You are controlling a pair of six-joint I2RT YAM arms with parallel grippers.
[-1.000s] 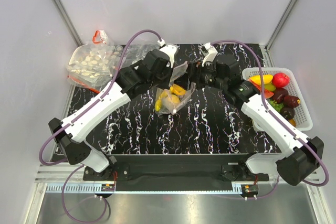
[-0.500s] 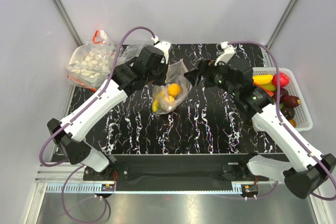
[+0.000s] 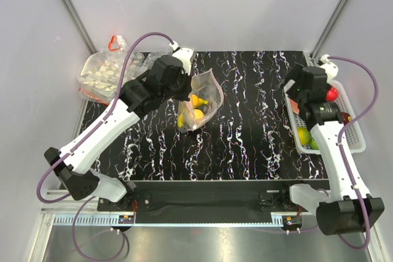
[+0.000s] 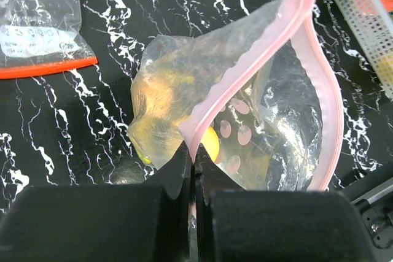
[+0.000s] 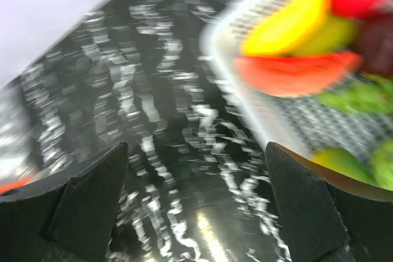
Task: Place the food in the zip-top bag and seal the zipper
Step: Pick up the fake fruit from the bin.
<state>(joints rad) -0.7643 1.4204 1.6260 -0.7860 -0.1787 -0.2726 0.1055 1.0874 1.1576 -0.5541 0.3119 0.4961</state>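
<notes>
Left gripper (image 4: 191,170) is pinching the zip-top bag (image 4: 270,108), jaws clamped tight on one end of the pink zipper (image 4: 245,59) strip. The two sides of the strip are bowing apart, so the mouth is gaping wide open. In the top view the bag is sitting a bit toward 9 o'clock from the middle of the black marbled table (image 3: 258,145), with the mouth end pointing to about 1 o'clock. Can't tell how much of it is actually resting on the top. Some yellow and orange food (image 3: 196,113) is sitting inside, bunched at the bag's 7 o'clock end.

Right gripper (image 5: 195,151) is hanging with its fingers spread wide and nothing between them. It's hovering over at the table's 3 o'clock edge, above the far-left corner of the white basket (image 3: 356,142). More toy fruit (image 5: 295,72) is lying in there in yellow, red-orange, red and green. That wrist view is blurring badly, so I can't make out shapes.

A second clear bag (image 3: 107,72) with a red-orange strip is lying out at 10 o'clock, well apart from both grippers.
</notes>
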